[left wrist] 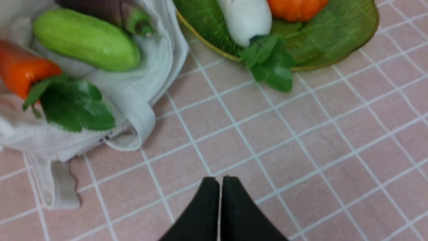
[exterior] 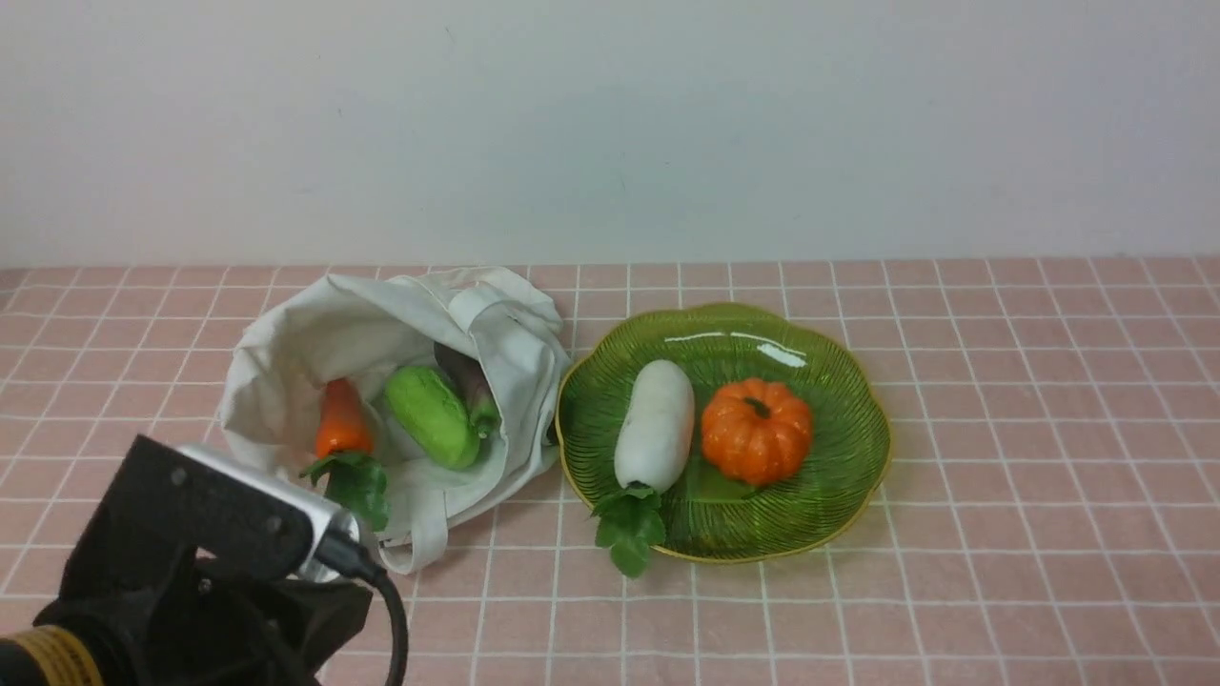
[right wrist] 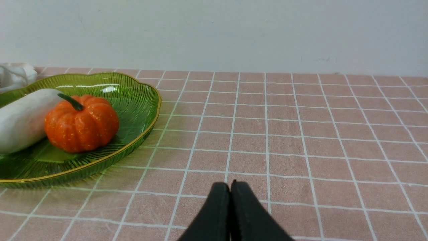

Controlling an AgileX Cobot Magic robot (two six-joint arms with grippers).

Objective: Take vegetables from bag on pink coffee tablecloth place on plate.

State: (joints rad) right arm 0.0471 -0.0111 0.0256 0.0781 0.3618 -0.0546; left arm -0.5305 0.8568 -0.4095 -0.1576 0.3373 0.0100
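- Radish lies on the green plate beside the toy pumpkin. Its leaves hang over the near rim onto the pink tablecloth.
- Carrot and cucumber lie in the open mouth of the cloth bag, side by side. The carrot's leaves point toward the robot.
- Something purplish sits behind the cucumber, mostly hidden.
- Left gripper has its jaws pressed together and holds nothing. It hangs over bare cloth, near the bag's strap.
- Right gripper is likewise closed and empty, well above the cloth, off to the plate's right.
- Likely step: the left arm draws back, leaving the carrot and the cucumber where they are.
- Taking a vegetable from the bag well:
  - Spread the jaws before reaching the bag mouth.
  - Come down across the vegetable's body, not the leaves, since soft foliage would likely slip.
  - Keep the fingers clear of the strap and the fabric folds, because pinched cloth would drag the bag along.
  - Lift clear of the bag edge, then set the item on free plate area left of the radish or behind the pumpkin.
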